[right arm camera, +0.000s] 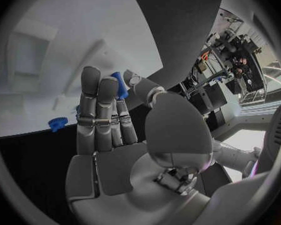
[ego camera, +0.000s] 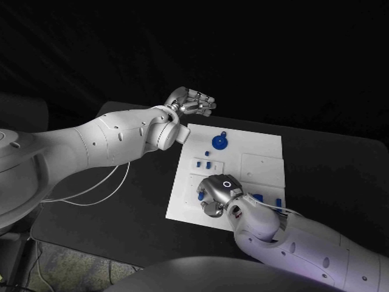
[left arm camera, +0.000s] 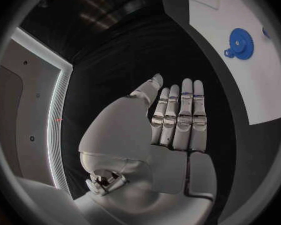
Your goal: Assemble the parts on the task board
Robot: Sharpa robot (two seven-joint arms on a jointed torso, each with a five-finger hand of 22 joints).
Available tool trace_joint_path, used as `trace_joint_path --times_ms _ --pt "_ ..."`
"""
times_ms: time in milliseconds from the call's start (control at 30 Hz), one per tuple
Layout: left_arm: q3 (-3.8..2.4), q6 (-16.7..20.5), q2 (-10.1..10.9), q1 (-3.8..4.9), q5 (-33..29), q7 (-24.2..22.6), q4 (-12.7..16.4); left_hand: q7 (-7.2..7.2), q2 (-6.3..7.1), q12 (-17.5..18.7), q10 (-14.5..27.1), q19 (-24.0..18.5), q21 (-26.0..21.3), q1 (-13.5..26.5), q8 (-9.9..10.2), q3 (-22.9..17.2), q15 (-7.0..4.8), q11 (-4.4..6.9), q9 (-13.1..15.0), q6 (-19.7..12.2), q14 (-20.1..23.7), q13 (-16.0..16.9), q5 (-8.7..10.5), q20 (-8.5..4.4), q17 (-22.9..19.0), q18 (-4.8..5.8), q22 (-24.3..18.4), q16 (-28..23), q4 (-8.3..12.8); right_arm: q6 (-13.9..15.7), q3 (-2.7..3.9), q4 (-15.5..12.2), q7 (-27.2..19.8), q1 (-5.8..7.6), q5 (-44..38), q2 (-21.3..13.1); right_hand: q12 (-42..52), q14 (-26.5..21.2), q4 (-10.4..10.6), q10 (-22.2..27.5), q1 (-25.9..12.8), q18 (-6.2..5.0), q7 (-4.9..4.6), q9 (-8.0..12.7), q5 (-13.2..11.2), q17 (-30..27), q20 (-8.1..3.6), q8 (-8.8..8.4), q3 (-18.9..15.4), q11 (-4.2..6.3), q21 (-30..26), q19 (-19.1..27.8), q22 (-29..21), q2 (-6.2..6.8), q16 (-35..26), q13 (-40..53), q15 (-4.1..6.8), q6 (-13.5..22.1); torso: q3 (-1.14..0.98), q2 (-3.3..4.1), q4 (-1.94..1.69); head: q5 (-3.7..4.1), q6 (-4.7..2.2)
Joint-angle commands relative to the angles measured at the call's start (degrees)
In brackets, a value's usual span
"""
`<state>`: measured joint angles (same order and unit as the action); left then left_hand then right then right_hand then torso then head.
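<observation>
While the right hand (right arm camera: 109,115) pinches a small blue part (right arm camera: 120,85) over the task board's (ego camera: 265,149) near edge, the left hand (left arm camera: 172,120) hovers empty beyond its far-left corner, fingers straight together. A blue gear (ego camera: 220,142) looks seated; several parts seemingly remain.

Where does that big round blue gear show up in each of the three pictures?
Head view: big round blue gear at the white task board's far end.
Left wrist view: gear beyond the left hand.
Right wrist view: cannot tell.
Shared landmark: the board.
</observation>
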<state>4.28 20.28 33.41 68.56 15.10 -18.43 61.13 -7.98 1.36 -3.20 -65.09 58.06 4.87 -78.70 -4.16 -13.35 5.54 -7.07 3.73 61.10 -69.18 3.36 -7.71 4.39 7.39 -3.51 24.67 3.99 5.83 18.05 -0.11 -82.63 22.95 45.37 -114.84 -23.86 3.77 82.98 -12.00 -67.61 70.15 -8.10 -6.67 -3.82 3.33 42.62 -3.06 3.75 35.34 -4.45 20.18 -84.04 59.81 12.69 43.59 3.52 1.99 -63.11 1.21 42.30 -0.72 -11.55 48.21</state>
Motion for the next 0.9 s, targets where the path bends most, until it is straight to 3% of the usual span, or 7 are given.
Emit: trace_joint_path --times_ms 33,367,533,667,700,800,900 --pt "-0.05 -0.7 0.0 0.05 0.1 -0.3 0.2 0.14 0.07 -0.2 0.5 0.4 0.2 0.1 0.2 -0.1 0.03 0.0 0.1 -0.3 0.4 0.0 0.27 0.12 0.1 0.09 -0.1 -0.3 -0.3 3.1 -0.01 -0.4 -0.4 -0.04 0.6 -0.3 -0.3 -0.1 0.4 1.3 0.1 -1.08 -0.12 0.0 0.0 -0.4 0.4 -0.16 -0.5 -0.25 0.3 -2.3 -0.5 0.7 0.3 0.0 -0.63 0.5 -0.02 0.01 0.02 0.04 -0.01" --pt "-0.05 -0.7 0.2 0.05 0.1 -0.3 0.2 0.14 0.07 -0.2 0.5 0.4 0.2 0.1 0.2 -0.1 0.03 0.0 0.1 -0.3 0.4 0.0 0.27 0.12 0.1 0.09 -0.1 -0.3 -0.3 9.0 0.12 -3.4 -1.2 -0.05 3.1 -2.5 -0.3 -0.2 1.3 3.4 1.3 -1.47 0.38 0.0 -0.2 -1.4 0.46 -0.16 -4.0 -0.51 0.8 -2.3 -2.4 0.97 0.4 -0.1 -0.57 1.6 -0.06 0.02 0.03 0.25 -0.14" --pt "-0.05 -0.7 0.4 0.04 0.1 -0.4 0.2 0.14 0.07 -0.2 0.5 0.4 0.2 0.1 0.2 -0.1 0.03 0.0 0.1 -0.3 0.4 0.0 0.27 0.12 0.1 0.09 -0.1 -0.3 -0.3 11.2 1.41 -5.9 -2.4 -0.03 6.0 -4.7 -0.2 -0.1 2.4 1.7 0.3 -1.28 0.29 0.0 0.0 -1.8 0.34 -0.15 -4.3 -0.14 1.1 -2.3 -3.3 0.74 0.5 0.0 -0.41 1.8 -0.09 -0.06 0.16 0.76 -0.54" --pt "-0.05 -0.8 0.6 0.04 0.1 -0.3 0.2 0.14 0.07 -0.2 0.5 0.4 0.2 0.1 0.2 -0.1 0.03 0.0 0.1 -0.3 0.4 0.0 0.27 0.12 0.1 0.09 -0.1 -0.3 -0.3 11.4 3.73 -7.6 -5.5 0.03 11.5 -7.2 -0.1 0.0 4.1 -2.0 -1.2 -0.82 0.17 -0.1 0.7 -1.9 0.06 -0.02 -2.9 0.63 1.6 -2.3 -3.8 0.08 0.8 0.1 -0.08 0.2 -0.1 -0.12 0.25 0.9 -0.85" --pt "-0.05 -0.9 0.7 0.04 0.1 -0.3 0.2 0.14 0.09 -0.2 0.4 0.4 0.3 0.1 0.2 0.0 0.03 0.0 0.1 -0.3 0.4 0.0 0.32 0.13 0.1 0.09 -0.2 -0.3 -0.3 10.6 4.43 -8.1 -6.5 0.11 12.7 -8.1 0.1 0.3 3.9 -4.0 -1.0 -0.51 0.59 -0.4 2.7 -1.7 -0.08 0.15 -2.7 1.29 2.5 -2.4 -3.4 -0.82 1.1 0.3 0.13 -1.0 -0.11 -0.12 0.29 0.85 -0.92" --pt "-0.04 -1.1 0.9 0.04 0.1 -0.3 0.2 0.16 0.08 -0.2 0.3 0.4 0.3 0.2 0.2 0.0 0.01 0.05 0.1 -0.3 0.3 0.0 0.35 0.13 0.1 0.1 -0.3 -0.2 -0.3 7.7 6.1 -9.1 -9.3 0.7 17.9 -10.9 0.1 0.1 4.4 -6.7 -1.6 0.07 1.18 -0.7 0.2 -1.5 -0.81 0.11 -5.1 2.16 3.3 -2.2 -3.0 -2.58 1.4 0.6 0.9 -2.5 -0.26 -0.23 0.46 1.5 -1.27" --pt "-0.04 -1.3 1.3 0.03 0.1 -0.4 0.2 0.17 0.03 -0.2 0.3 0.4 0.3 0.2 0.2 0.0 0.01 0.06 0.1 -0.3 0.3 0.0 0.41 0.13 0.1 0.12 -0.4 -0.2 -0.3 3.9 8.38 -9.8 -10.4 1.18 25.7 -14.0 0.3 0.2 4.0 -10.6 -0.9 1.12 1.88 -1.6 2.0 -1.2 -1.82 -0.04 -8.6 3.54 4.7 -2.3 -2.4 -4.26 1.6 2.2 1.83 -4.1 -0.36 -0.35 0.66 1.8 -1.48"
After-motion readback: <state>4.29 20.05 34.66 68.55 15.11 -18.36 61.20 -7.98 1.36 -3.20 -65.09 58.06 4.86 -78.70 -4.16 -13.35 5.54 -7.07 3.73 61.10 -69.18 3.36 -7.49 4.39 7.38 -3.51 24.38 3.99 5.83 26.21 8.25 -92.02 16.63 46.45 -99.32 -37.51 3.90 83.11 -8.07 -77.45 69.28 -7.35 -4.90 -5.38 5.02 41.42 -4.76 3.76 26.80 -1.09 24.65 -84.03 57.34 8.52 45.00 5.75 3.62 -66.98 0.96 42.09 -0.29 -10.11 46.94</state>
